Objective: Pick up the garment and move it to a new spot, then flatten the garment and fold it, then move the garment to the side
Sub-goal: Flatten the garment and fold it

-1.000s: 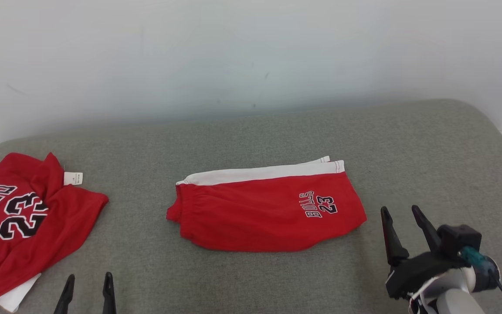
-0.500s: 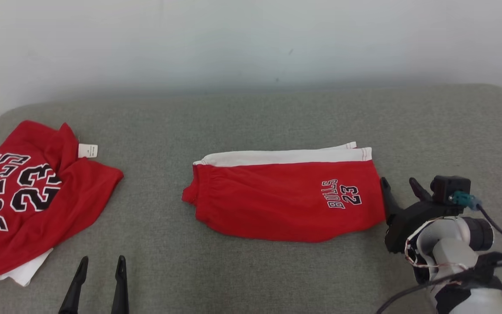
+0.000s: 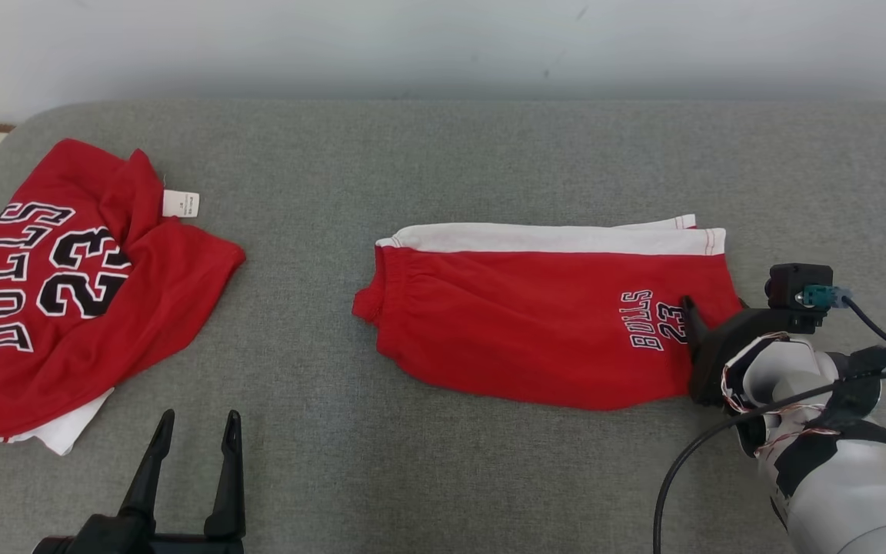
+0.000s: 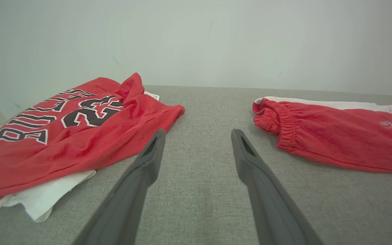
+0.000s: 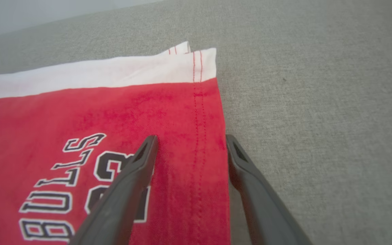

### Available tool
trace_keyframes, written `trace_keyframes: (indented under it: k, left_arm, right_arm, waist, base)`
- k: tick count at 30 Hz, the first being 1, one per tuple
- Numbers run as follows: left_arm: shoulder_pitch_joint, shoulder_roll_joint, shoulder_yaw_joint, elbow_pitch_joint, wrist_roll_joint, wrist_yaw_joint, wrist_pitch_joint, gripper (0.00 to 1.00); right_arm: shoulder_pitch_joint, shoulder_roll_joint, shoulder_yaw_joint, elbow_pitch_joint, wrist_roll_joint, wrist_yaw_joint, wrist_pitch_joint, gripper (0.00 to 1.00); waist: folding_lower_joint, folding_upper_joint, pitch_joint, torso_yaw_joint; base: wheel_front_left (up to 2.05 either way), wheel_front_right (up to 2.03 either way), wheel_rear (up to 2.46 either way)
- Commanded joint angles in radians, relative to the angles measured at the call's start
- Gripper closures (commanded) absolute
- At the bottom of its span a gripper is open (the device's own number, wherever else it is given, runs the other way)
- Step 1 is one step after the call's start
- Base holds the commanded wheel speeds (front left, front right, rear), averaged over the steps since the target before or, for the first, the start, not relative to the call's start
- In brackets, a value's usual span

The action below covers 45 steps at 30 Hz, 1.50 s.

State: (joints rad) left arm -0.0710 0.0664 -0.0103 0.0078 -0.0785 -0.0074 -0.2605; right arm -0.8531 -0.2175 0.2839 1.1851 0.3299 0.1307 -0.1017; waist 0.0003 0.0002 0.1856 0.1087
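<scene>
With right tool (image 5: 191,137) apart astride shorts (image 5: 114,112) hem, left tool (image 4: 197,132) apart too, could pinch top layer only, undoing fold.

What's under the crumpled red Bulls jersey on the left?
White cloth pokes out beneath the near edge of the crumpled red jersey, on the grey fabric surface. How far it runs underneath, and whether it is part of the jersey, is covered.

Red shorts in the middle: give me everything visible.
The red shorts look like soft jersey knit, folded flat on the gray padded surface, with a white band along the far edge, gathered waistband at the robot's left, BULLS 23 print near the stitched hem. The open right end effector straddles that hem; contact unclear.
</scene>
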Motion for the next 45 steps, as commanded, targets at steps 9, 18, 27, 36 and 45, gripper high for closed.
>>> trace_keyframes:
  k: [9, 18, 27, 36, 45]
  left_arm:
    - [-0.030, -0.003, 0.002, 0.012, -0.007, -0.006, -0.003, 0.00]
    - [-0.032, -0.003, 0.013, 0.023, -0.003, -0.001, -0.003, 0.00]
    - [0.004, -0.006, 0.029, 0.006, -0.009, 0.004, -0.003, 0.00]
    - [0.020, -0.010, 0.027, 0.000, -0.023, 0.012, -0.003, 0.00]
    - [0.019, -0.013, 0.010, 0.010, -0.034, 0.010, -0.003, 0.00]
  right_arm:
    - [-0.043, 0.028, 0.043, 0.060, 0.028, 0.000, 0.014, 0.92]
    - [-0.047, -0.003, 0.099, 0.056, 0.068, 0.000, -0.051, 1.00]
    - [-0.019, -0.083, 0.149, 0.028, 0.136, 0.000, -0.061, 1.00]
    - [0.025, -0.087, 0.259, -0.197, 0.361, 0.000, 0.046, 1.00]
    - [0.051, -0.120, 0.382, -0.426, 0.572, 0.000, 0.128, 1.00]
  waist:
    - [-0.0003, -0.0002, 0.045, 0.020]
    - [-0.0003, -0.0002, 0.031, 0.005]
    - [-0.0003, -0.0002, -0.012, -0.042]
    - [-0.0003, -0.0002, -0.030, -0.084]
    - [-0.0003, -0.0002, -0.051, -0.070]
  base:
    - [0.00, 0.00, 0.00]
    - [0.00, 0.00, 0.00]
    - [0.00, 0.00, 0.00]
    - [0.00, 0.00, 0.00]
    - [0.00, 0.00, 0.00]
